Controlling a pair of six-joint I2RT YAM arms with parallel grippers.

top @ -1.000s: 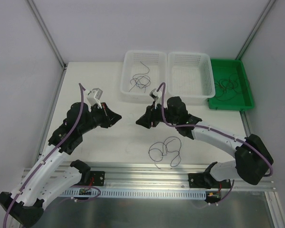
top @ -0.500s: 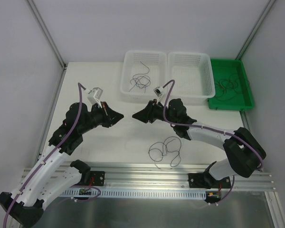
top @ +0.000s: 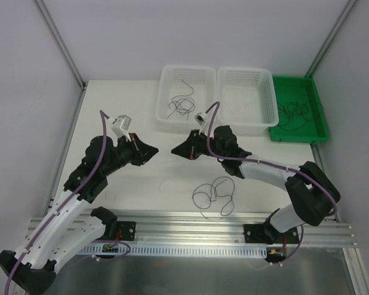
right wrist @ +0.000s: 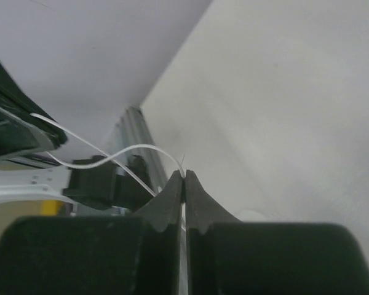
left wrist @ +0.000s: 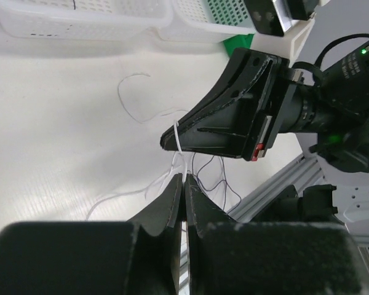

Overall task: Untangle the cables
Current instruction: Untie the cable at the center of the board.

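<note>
Left gripper (left wrist: 183, 179): 2 black wedge-shaped fingers pressed flat together, clamped on a hair-thin pale strand (left wrist: 178, 150). The strand rises from the seam to the pointed tip of the right gripper (left wrist: 167, 140).

Right gripper, own camera: its 2 matte black fingers are likewise closed to a narrow seam. The pale strand enters at the tip, with a short end standing up just above it. From there the strand runs off in a shallow S-curve toward the dark finger of the other gripper at the frame's left edge.

Overhead view: both grippers sit tip to tip, near but apart, above the matte white table (top: 129, 110).

Task items:
1. Dark cable tangle (top: 215, 193): thin, wiry open loops lying flat on the table, near its front edge and beside the right arm.
2. Curly dark wires (top: 181, 106): a small bundle inside the left white basket (top: 166, 70), which is perforated plastic with a rounded rim.
3. Tray wires (top: 292, 112): thin dark curls in the smooth green tray (top: 320, 120) at far right.

A ribbed metal rail (top: 190, 224) carries both arm bases.
</note>
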